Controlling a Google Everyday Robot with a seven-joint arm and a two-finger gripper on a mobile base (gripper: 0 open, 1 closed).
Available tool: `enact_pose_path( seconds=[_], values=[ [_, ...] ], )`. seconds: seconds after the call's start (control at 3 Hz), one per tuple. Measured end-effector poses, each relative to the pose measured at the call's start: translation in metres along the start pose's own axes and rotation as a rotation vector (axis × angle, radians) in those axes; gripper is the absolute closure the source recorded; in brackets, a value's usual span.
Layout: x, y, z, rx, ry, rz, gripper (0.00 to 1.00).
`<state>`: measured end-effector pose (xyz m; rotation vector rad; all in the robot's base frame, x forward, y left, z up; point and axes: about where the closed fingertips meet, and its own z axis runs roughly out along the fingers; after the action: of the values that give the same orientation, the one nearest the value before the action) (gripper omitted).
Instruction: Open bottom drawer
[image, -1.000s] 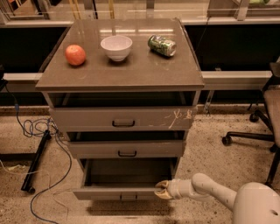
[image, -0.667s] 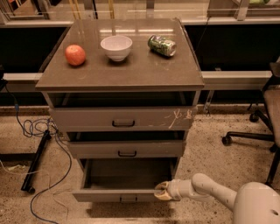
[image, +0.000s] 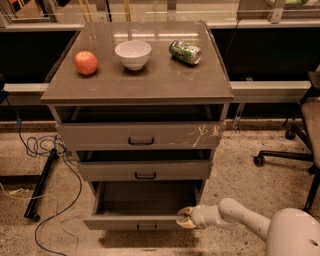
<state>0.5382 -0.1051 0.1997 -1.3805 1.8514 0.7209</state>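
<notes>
My fingers (image: 181, 213) are opening at the right end of the front panel of the bottom drawer (image: 125, 223), one pale tip sitting over its top edge and the other lying against its near face. My gripper (image: 184, 219) is hanging low, close to the speckled floor (image: 235, 175), and my pale arm (image: 235, 215) is reaching in from the near right. The bottom drawer is standing pulled out toward me, its dark inside showing, and its small bar handle (image: 146, 227) is sitting untouched left of my gripper. Above it the middle drawer (image: 145, 171) is sticking out a little, and the top drawer (image: 140, 136) is showing pale scratch marks (image: 205, 134) at its right end. On the cabinet top (image: 150, 87) a red apple (image: 86, 62) is resting at the left, a white bowl (image: 133, 53) is standing in the middle and a green can (image: 185, 51) is lying on its side at the right. Cables (image: 45, 150) are trailing over the floor at the left, and an office chair (image: 300, 145) is standing at the right.
</notes>
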Motion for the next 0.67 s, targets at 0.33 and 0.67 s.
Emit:
enact_pose_path(
  seconds=[0.33,0.67],
  values=[
    [0.0,0.0,0.0001,0.0,0.0,0.0,0.11],
    [0.0001,0.0002,0.0,0.0,0.0,0.0,0.14]
  ],
)
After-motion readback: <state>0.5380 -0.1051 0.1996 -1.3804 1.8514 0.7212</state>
